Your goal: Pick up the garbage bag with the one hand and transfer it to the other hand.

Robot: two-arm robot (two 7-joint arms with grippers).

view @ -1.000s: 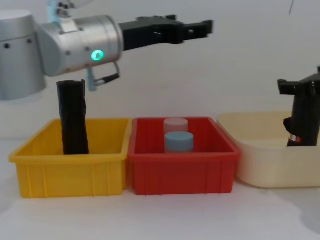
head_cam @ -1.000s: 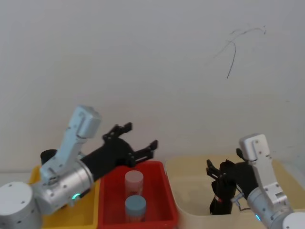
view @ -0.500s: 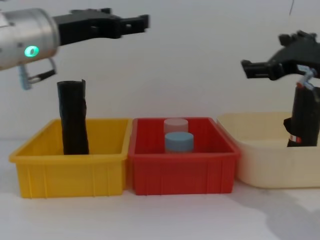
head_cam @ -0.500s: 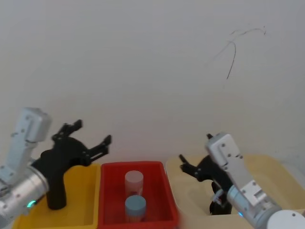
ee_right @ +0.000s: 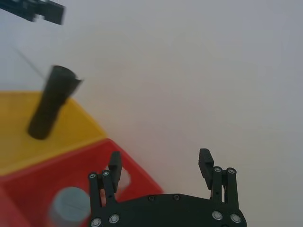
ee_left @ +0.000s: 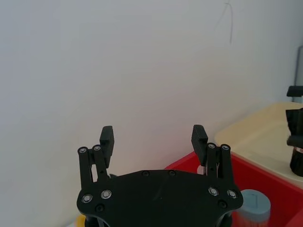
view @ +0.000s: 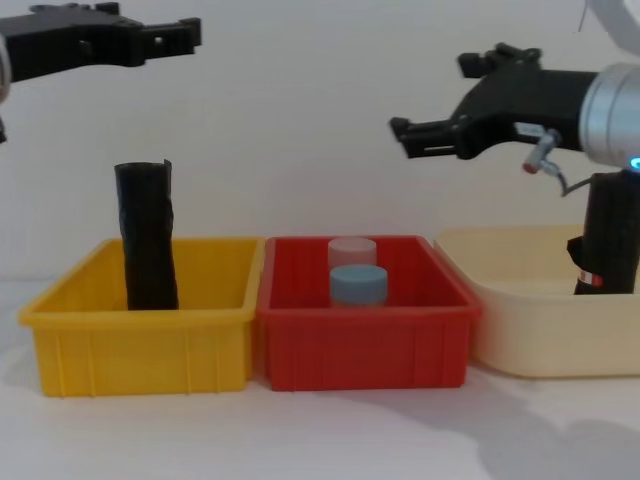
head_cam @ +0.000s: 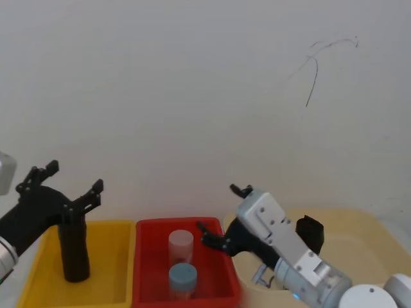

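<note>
The garbage bag (view: 608, 235), a thick black roll with a red-and-white label, stands upright in the cream bin (view: 520, 330) at the right, and nothing grips it. Its top (head_cam: 310, 231) shows behind my right arm, and it stands at the edge of the left wrist view (ee_left: 297, 151). My right gripper (view: 430, 97) hovers open and empty, up and to the left of the bag, above the red bin's right side (head_cam: 221, 212) (ee_right: 160, 164). My left gripper (view: 160, 30) is open and empty, high above the yellow bin (head_cam: 74, 178) (ee_left: 153, 137).
A slimmer black roll (view: 148, 235) stands in the yellow bin (view: 140, 340). The red bin (view: 365, 345) between the other two holds a pink cylinder (view: 352, 250) and a blue one (view: 358, 283). A white wall rises close behind the bins.
My right gripper rose from beside the garbage bag and swung left over the red bin. My left gripper swung left, from above the red bin to above the yellow bin.
</note>
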